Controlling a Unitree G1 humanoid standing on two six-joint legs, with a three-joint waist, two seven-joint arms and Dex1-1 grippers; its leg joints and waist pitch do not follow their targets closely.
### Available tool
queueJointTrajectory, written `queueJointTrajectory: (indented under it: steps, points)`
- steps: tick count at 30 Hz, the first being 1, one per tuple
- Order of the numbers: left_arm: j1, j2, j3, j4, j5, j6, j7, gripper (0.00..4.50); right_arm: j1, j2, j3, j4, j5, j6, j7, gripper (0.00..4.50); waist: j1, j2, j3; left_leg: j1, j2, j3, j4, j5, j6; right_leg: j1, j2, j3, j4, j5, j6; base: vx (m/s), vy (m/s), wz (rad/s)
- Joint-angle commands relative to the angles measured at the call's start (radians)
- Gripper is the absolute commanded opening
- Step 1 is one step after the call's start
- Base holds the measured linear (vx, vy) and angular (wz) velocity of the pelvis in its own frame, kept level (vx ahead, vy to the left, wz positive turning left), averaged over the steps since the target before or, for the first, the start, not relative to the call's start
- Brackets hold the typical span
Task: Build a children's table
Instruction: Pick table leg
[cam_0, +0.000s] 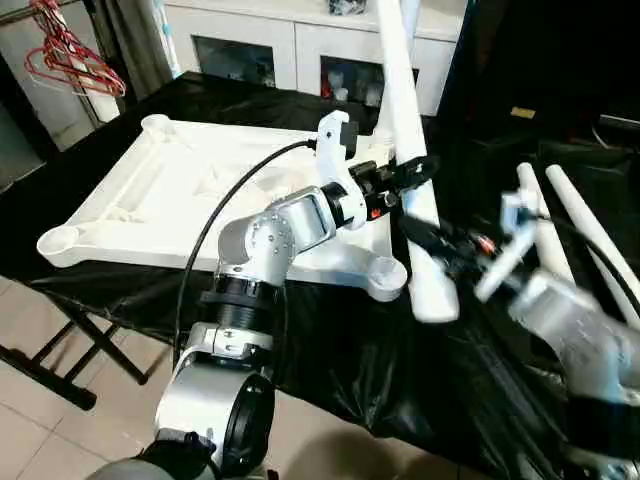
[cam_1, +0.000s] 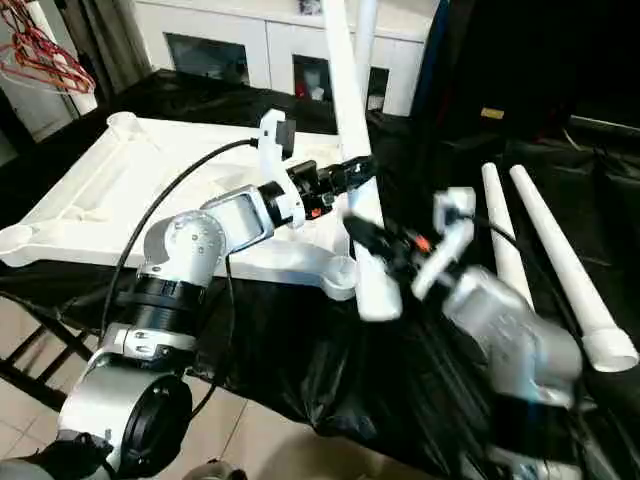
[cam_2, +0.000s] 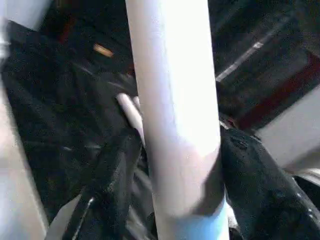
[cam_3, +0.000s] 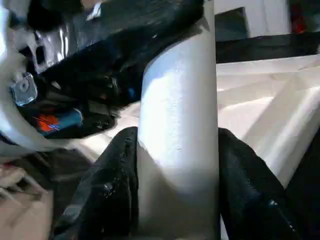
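- While both grippers flank one leg, items run left to right:
- Top (cam_0: 200, 190): underside up on black-draped table (cam_0: 340, 370), near-right socket (cam_0: 385, 272) empty.
- Left gripper (cam_0: 405, 175): fingers either side of held leg (cam_0: 405, 130); grip not yet judged firm.
- Right gripper (cam_0: 440, 245): clamped on the leg's lower part.
- Spare legs (cam_1: 550, 260): lying on the cloth, far right.
- Risk: leg's thick end (cam_0: 435, 295) hangs beside the socket; a slack or uneven two-handed grip could tilt it, missing or jamming.
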Motion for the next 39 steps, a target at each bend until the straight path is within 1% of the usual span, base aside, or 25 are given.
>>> queueJointTrajectory:
  steps: [1, 2, 3, 4, 5, 6, 7, 8, 11, 15, 16, 17, 18, 19, 21, 22, 24, 26, 27, 29, 30, 32, 34, 36, 39]
  points:
    - [-0.048, -0.054, 0.014, 0.022, 0.020, -0.024, 0.046, 2.44, -0.030, 0.008, 0.035, -0.032, -0.030, -0.037, -0.026, 1.84, 0.002, -0.014, -0.077, 0.008, 0.027, -0.013, -0.056, -0.041, 0.043, 0.069, -0.075, 0.041, -0.072, -0.020, -0.195, 0.000, 0.000, 0.00]
    - [-0.050, -0.053, 0.016, 0.027, 0.021, -0.029, 0.052, 2.46, -0.035, 0.010, 0.048, -0.037, -0.042, -0.044, -0.032, 1.84, 0.004, -0.013, -0.077, 0.010, 0.029, -0.012, -0.055, -0.044, 0.047, 0.066, -0.075, 0.042, -0.071, -0.011, -0.199, 0.000, 0.000, 0.00]
    - [-0.054, -0.054, 0.022, 0.035, 0.025, -0.044, 0.068, 2.45, -0.045, 0.016, 0.076, -0.046, -0.068, -0.057, -0.047, 1.84, 0.005, -0.016, -0.077, 0.009, 0.030, -0.012, -0.056, -0.039, 0.050, 0.068, -0.075, 0.042, -0.068, 0.001, -0.203, 0.000, 0.000, 0.00]
    - [-0.054, -0.054, 0.023, 0.037, 0.025, -0.046, 0.071, 2.34, -0.046, 0.016, 0.081, -0.047, -0.072, -0.059, -0.050, 1.84, 0.006, -0.014, -0.077, 0.010, 0.031, -0.012, -0.055, -0.035, 0.050, 0.066, -0.075, 0.042, -0.068, 0.007, -0.204, 0.000, 0.000, 0.00]
    - [-0.058, -0.055, 0.031, 0.043, 0.023, -0.056, 0.081, 2.07, -0.052, 0.021, 0.097, -0.052, -0.085, -0.063, -0.059, 1.84, 0.004, -0.015, -0.077, 0.008, 0.029, -0.012, -0.055, -0.030, 0.054, 0.069, -0.074, 0.041, -0.067, 0.024, -0.206, 0.000, 0.000, 0.00]
    - [-0.062, -0.056, 0.036, 0.047, 0.022, -0.066, 0.087, 2.07, -0.055, 0.024, 0.110, -0.059, -0.094, -0.066, -0.064, 1.84, 0.004, -0.014, -0.078, 0.009, 0.030, -0.012, -0.055, -0.027, 0.057, 0.067, -0.075, 0.042, -0.065, 0.036, -0.210, 0.000, 0.000, 0.00]
    - [-0.062, -0.056, 0.036, 0.047, 0.022, -0.066, 0.087, 2.09, -0.055, 0.024, 0.110, -0.059, -0.094, -0.066, -0.064, 1.84, 0.006, -0.013, -0.078, 0.010, 0.031, -0.012, -0.054, -0.025, 0.058, 0.067, -0.076, 0.043, -0.064, 0.044, -0.216, 0.000, 0.000, 0.00]
    - [-0.066, -0.055, 0.041, 0.053, 0.017, -0.076, 0.091, 2.01, -0.060, 0.028, 0.127, -0.066, -0.101, -0.072, -0.071, 1.84, 0.006, -0.012, -0.078, 0.010, 0.031, -0.012, -0.055, -0.028, 0.061, 0.067, -0.076, 0.042, -0.063, 0.049, -0.220, 0.000, 0.000, 0.00]
    - [-0.071, -0.051, 0.042, 0.059, 0.012, -0.086, 0.091, 1.91, -0.066, 0.033, 0.143, -0.067, -0.108, -0.080, -0.079, 1.84, 0.005, -0.014, -0.078, 0.009, 0.031, -0.012, -0.055, -0.031, 0.063, 0.069, -0.076, 0.042, -0.063, 0.054, -0.220, 0.000, 0.000, 0.00]
    - [-0.072, -0.044, 0.043, 0.059, 0.001, -0.101, 0.084, 1.88, -0.068, 0.036, 0.156, -0.060, -0.125, -0.093, -0.086, 1.84, 0.006, -0.014, -0.078, 0.009, 0.031, -0.012, -0.054, -0.034, 0.062, 0.070, -0.077, 0.043, -0.062, 0.050, -0.221, 0.000, 0.000, 0.00]
    - [-0.072, -0.033, 0.039, 0.056, 0.000, -0.107, 0.063, 1.87, -0.072, 0.036, 0.150, -0.046, -0.126, -0.090, -0.095, 2.19, 0.005, -0.013, -0.078, 0.009, 0.031, -0.012, -0.055, -0.033, 0.062, 0.070, -0.077, 0.043, -0.062, 0.051, -0.221, 0.000, 0.000, 0.00]
    - [-0.072, -0.012, 0.022, 0.051, 0.003, -0.116, 0.014, 1.86, -0.079, 0.033, 0.128, -0.017, -0.116, -0.076, -0.100, 2.54, 0.005, -0.014, -0.078, 0.010, 0.030, -0.012, -0.055, -0.034, 0.064, 0.070, -0.076, 0.043, -0.063, 0.046, -0.220, 0.000, 0.000, 0.00]
    - [-0.072, -0.012, 0.022, 0.051, 0.003, -0.116, 0.014, 1.86, -0.079, 0.033, 0.128, -0.017, -0.116, -0.076, -0.100, 2.56, 0.004, -0.014, -0.078, 0.009, 0.030, -0.012, -0.055, -0.031, 0.064, 0.071, -0.076, 0.043, -0.062, 0.049, -0.220, 0.000, 0.000, 0.00]
    - [-0.073, -0.001, 0.012, 0.050, 0.006, -0.119, -0.012, 1.86, -0.082, 0.029, 0.113, -0.004, -0.103, -0.064, -0.095, 2.58, 0.004, -0.015, -0.078, 0.009, 0.030, -0.011, -0.055, -0.030, 0.066, 0.071, -0.076, 0.043, -0.063, 0.049, -0.219, 0.000, 0.000, 0.00]
    - [-0.071, 0.025, -0.023, 0.042, 0.015, -0.119, -0.082, 1.86, -0.079, 0.003, 0.107, 0.005, -0.085, -0.052, -0.059, 2.66, 0.005, -0.014, -0.079, 0.010, 0.031, -0.012, -0.054, -0.030, 0.070, 0.071, -0.077, 0.043, -0.061, 0.054, -0.219, 0.000, 0.000, 0.00]
    - [-0.067, 0.044, -0.050, 0.032, 0.016, -0.111, -0.135, 1.86, -0.077, -0.022, 0.111, 0.009, -0.073, -0.036, -0.024, 2.93, 0.006, -0.014, -0.079, 0.010, 0.030, -0.012, -0.054, -0.025, 0.072, 0.071, -0.076, 0.043, -0.060, 0.059, -0.219, 0.000, 0.000, 0.00]
    - [-0.062, 0.064, -0.070, 0.015, 0.003, -0.087, -0.190, 1.85, -0.067, -0.058, 0.120, -0.003, -0.048, -0.018, 0.042, 3.02, 0.009, -0.013, -0.081, 0.012, 0.031, -0.011, -0.052, -0.020, 0.078, 0.073, -0.076, 0.043, -0.057, 0.081, -0.227, 0.000, 0.000, 0.00]
    - [-0.053, 0.105, -0.118, -0.014, -0.004, -0.068, -0.297, 1.85, -0.049, -0.118, 0.129, -0.035, 0.018, 0.035, 0.157, 3.02, 0.011, -0.013, -0.080, 0.009, 0.032, -0.011, -0.050, -0.016, 0.088, 0.073, -0.077, 0.044, -0.054, 0.099, -0.236, 0.000, 0.000, 0.00]
    - [-0.052, 0.126, -0.140, -0.025, -0.005, -0.064, -0.356, 1.85, -0.045, -0.146, 0.126, -0.049, 0.057, 0.066, 0.208, 3.02, 0.014, -0.012, -0.081, 0.011, 0.032, -0.011, -0.050, -0.018, 0.096, 0.075, -0.077, 0.043, -0.055, 0.100, -0.239, 0.000, 0.000, 0.00]
    - [-0.053, 0.157, -0.162, -0.042, -0.020, -0.053, -0.454, 1.85, -0.049, -0.175, 0.107, -0.048, 0.114, 0.118, 0.261, 3.02, 0.014, -0.011, -0.081, 0.009, 0.033, -0.011, -0.049, -0.016, 0.100, 0.074, -0.078, 0.043, -0.053, 0.100, -0.249, 0.000, 0.000, 0.00]
    - [-0.054, 0.167, -0.171, -0.048, -0.022, -0.052, -0.486, 1.85, -0.052, -0.183, 0.104, -0.042, 0.125, 0.130, 0.272, 3.02, 0.013, -0.013, -0.081, 0.010, 0.033, -0.010, -0.049, -0.018, 0.101, 0.074, -0.077, 0.042, -0.055, 0.095, -0.252, 0.000, 0.000, 0.00]
    - [-0.053, 0.184, -0.189, -0.057, -0.024, -0.050, -0.538, 1.85, -0.058, -0.202, 0.106, -0.023, 0.134, 0.153, 0.293, 3.02, 0.011, -0.011, -0.079, 0.009, 0.034, -0.010, -0.050, -0.037, 0.088, 0.073, -0.079, 0.042, -0.057, 0.056, -0.259, 0.000, 0.000, 0.00]
    - [-0.053, 0.191, -0.198, -0.063, -0.024, -0.053, -0.563, 1.85, -0.060, -0.218, 0.117, -0.010, 0.132, 0.163, 0.309, 3.02, 0.011, -0.011, -0.078, 0.012, 0.034, -0.008, -0.051, -0.054, 0.074, 0.070, -0.080, 0.042, -0.061, 0.023, -0.261, 0.000, 0.000, 0.00]
    - [-0.056, 0.196, -0.202, -0.067, -0.030, -0.051, -0.585, 1.85, -0.065, -0.234, 0.128, 0.003, 0.132, 0.173, 0.326, 3.02, 0.012, -0.010, -0.077, 0.013, 0.034, -0.009, -0.052, -0.068, 0.057, 0.071, -0.079, 0.042, -0.063, -0.008, -0.255, 0.000, 0.000, 0.00]
    - [-0.052, 0.201, -0.210, -0.084, -0.043, -0.043, -0.617, 1.85, -0.067, -0.248, 0.135, 0.004, 0.149, 0.188, 0.349, 3.02, 0.010, -0.013, -0.076, 0.011, 0.033, -0.010, -0.053, -0.075, 0.049, 0.073, -0.079, 0.041, -0.065, -0.033, -0.246, 0.000, 0.000, 0.00]
